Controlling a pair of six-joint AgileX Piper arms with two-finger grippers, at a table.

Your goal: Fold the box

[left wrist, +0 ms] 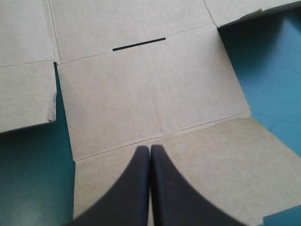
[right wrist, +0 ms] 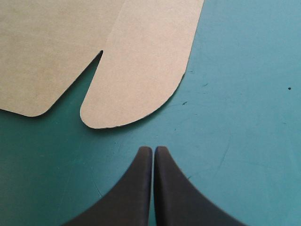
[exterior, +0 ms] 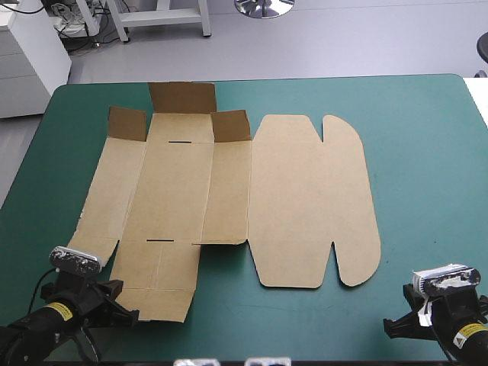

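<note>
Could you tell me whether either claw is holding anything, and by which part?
Nothing is held: left claw shut over the box, right claw shut over the table.

- box: plain brown, pale crease lines, two thin black slots
- cover: plain teal-green, few dark specks
- left gripper: black
- right gripper: black
- arms: black, yellow label on each
</note>
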